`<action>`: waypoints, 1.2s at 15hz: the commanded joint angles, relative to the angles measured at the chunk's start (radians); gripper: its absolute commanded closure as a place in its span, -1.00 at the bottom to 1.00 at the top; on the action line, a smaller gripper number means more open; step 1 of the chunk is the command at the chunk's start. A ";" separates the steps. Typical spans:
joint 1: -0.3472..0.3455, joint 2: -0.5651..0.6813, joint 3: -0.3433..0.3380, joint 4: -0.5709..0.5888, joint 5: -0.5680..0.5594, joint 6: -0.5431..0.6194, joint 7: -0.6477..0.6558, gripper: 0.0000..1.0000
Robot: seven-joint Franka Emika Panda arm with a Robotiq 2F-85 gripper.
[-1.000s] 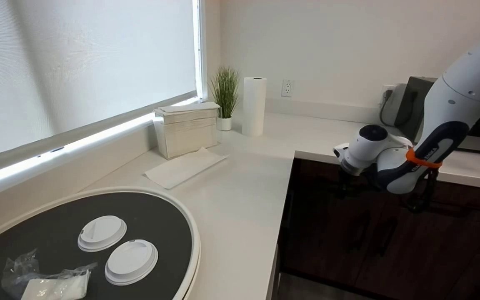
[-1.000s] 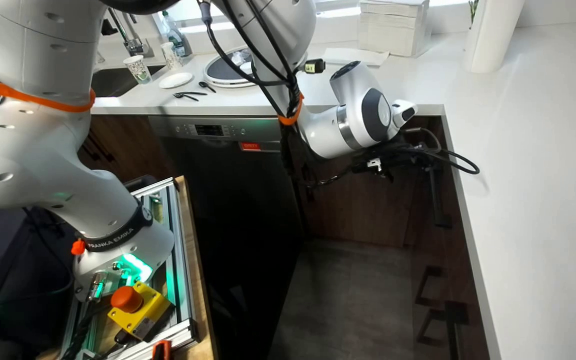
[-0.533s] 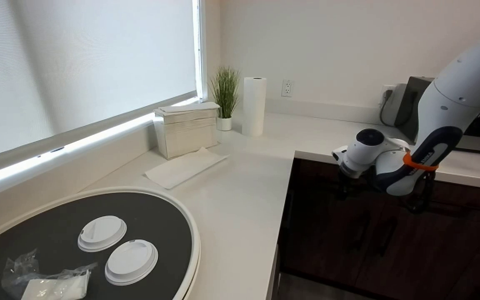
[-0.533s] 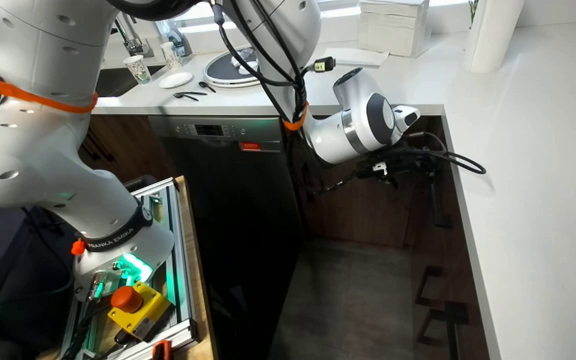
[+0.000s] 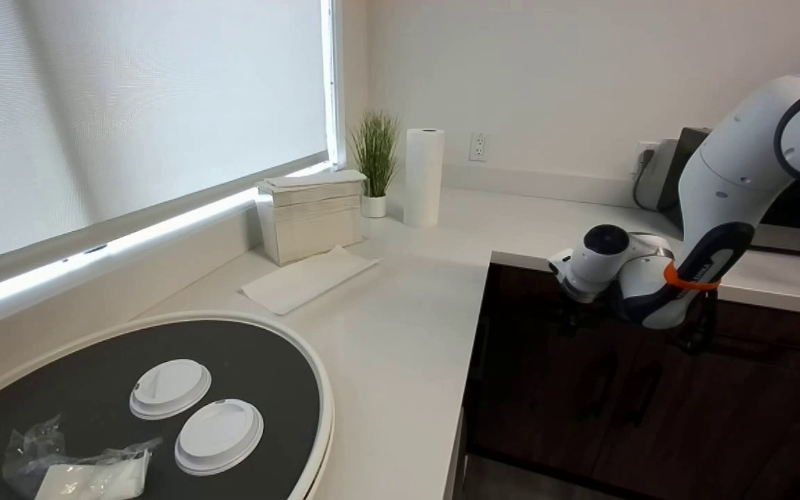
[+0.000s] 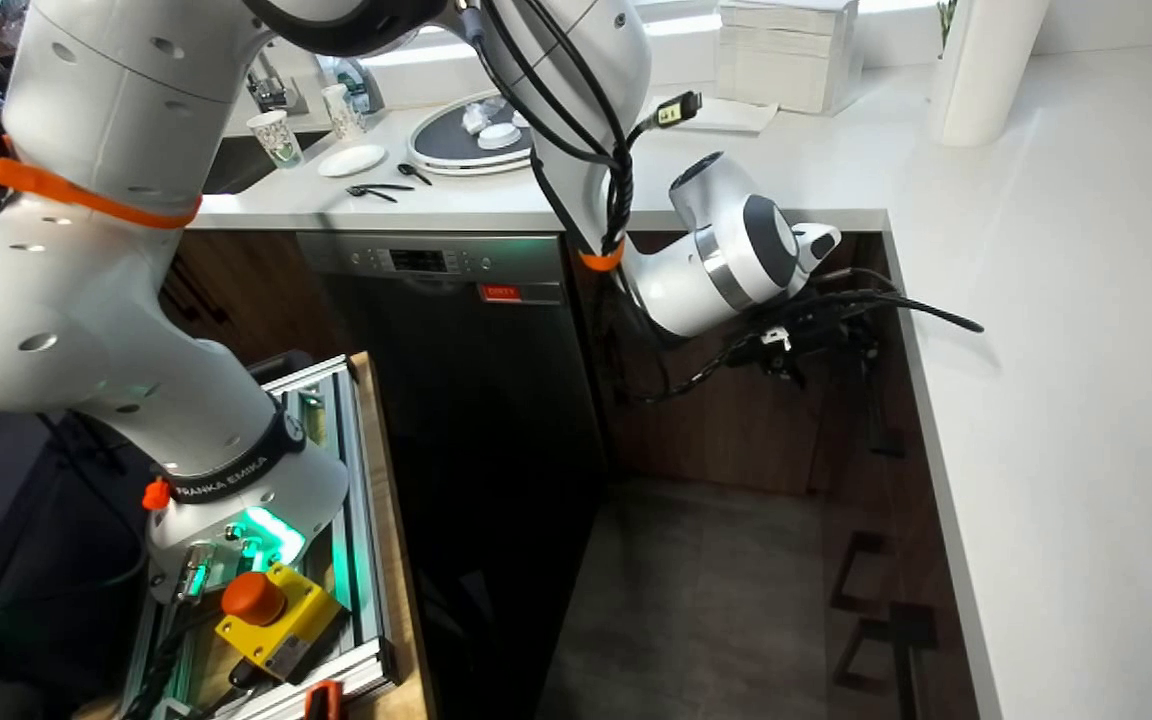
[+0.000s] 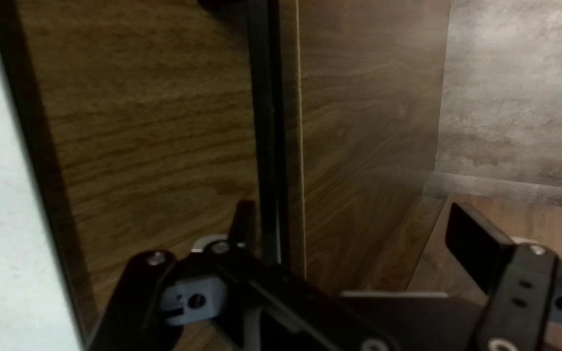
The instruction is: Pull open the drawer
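Brown wood is filling much of the wrist view, forming the front of the drawer [image 7: 149,126], which seems to be sitting closed under the counter [image 7: 8,219]; no interior is showing. A black handle [image 7: 267,122] is running along the front's lower edge. The gripper [image 7: 359,231] is standing with its fingers [image 7: 476,243] spread wide, gripping nothing.

The step in hand is, by judgement, lining up for a grasp of the handle. Doing it well is calling for a slight shift toward the counter, since the handle is lying off centre, then a straight advance until it is sitting deep between the fingers, and only then closing. A finger landing on the handle would be spoiling the grasp. The later pull should be running square to the front, slow and level.

Relative to the gripper, the drawer is lying ahead and to the counter side. In the wrist view, the handle is passing just beside the counter-side finger, between it and the other, which is hanging well apart, past the lower panel [image 7: 364,112]; whether anything is touching cannot be told. In an exterior view, the handle [image 6: 876,410] is showing just past the end of the arm [image 6: 736,250].
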State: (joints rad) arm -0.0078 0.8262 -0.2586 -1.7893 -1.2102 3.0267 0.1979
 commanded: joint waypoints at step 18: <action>0.003 -0.066 0.072 -0.182 -0.008 0.021 -0.010 -1.00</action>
State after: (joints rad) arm -0.0179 0.8189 -0.2008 -1.8694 -1.2180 3.0473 0.1738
